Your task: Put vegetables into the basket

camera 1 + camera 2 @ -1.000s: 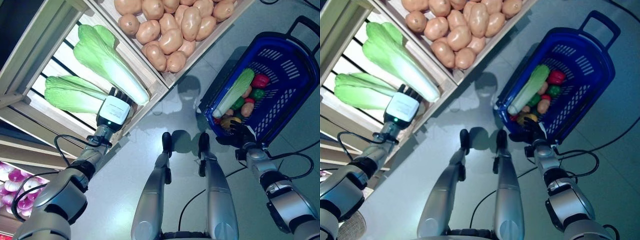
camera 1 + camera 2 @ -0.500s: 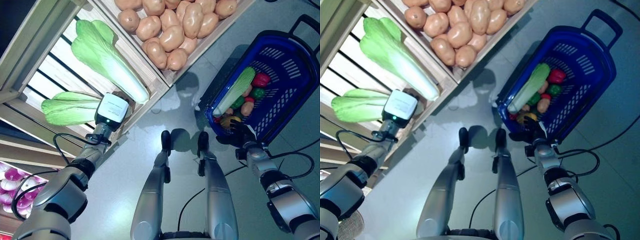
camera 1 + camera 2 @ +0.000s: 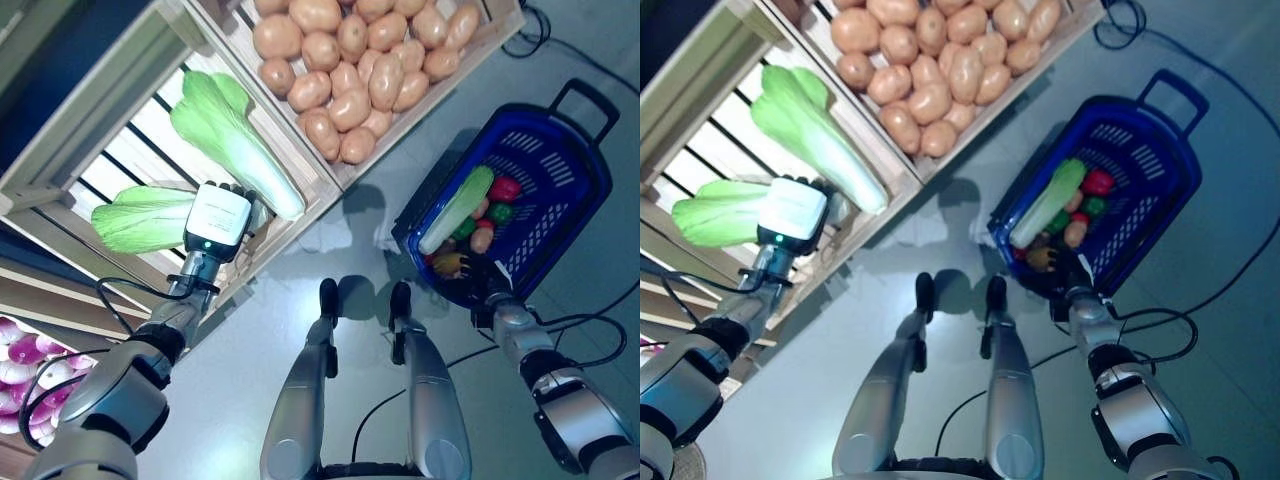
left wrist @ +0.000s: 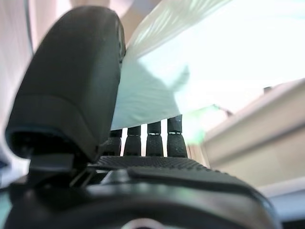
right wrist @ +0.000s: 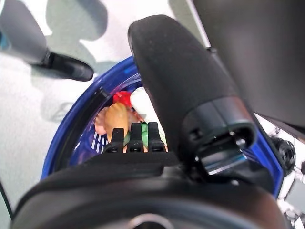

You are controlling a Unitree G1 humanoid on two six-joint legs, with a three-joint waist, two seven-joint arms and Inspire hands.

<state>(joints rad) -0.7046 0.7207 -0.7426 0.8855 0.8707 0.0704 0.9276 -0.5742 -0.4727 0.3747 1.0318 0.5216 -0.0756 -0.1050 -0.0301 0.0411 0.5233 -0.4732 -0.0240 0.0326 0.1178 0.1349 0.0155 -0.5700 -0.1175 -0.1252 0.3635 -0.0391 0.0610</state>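
Note:
Two pale green Chinese cabbages lie in a slatted wooden crate (image 3: pixel 75 150) at the left. My left hand (image 3: pixel 222 207) is over the stem end of the lower cabbage (image 3: pixel 140 215), whose white stem (image 4: pixel 200 62) sits pinched between thumb (image 4: pixel 71 81) and fingers. The upper cabbage (image 3: pixel 235 140) lies free just beyond the hand. A blue basket (image 3: pixel 590 170) stands on the floor at the right, holding a third cabbage (image 3: pixel 455 210), peppers and other small vegetables. My right hand (image 3: pixel 472 282) is open over the basket's near rim (image 5: pixel 76 124).
A second wooden crate full of potatoes (image 3: pixel 360 60) stands next to the cabbage crate, between it and the basket. The basket's black handle (image 3: pixel 585 100) sticks out on its far side. Purple onions (image 3: pixel 15 355) show at the lower left edge. Grey floor lies between crates and basket.
My left hand has moved onto the lower cabbage's stem and closed on it; that cabbage has turned a little. The camera has shifted. The right hand stays open over the basket.

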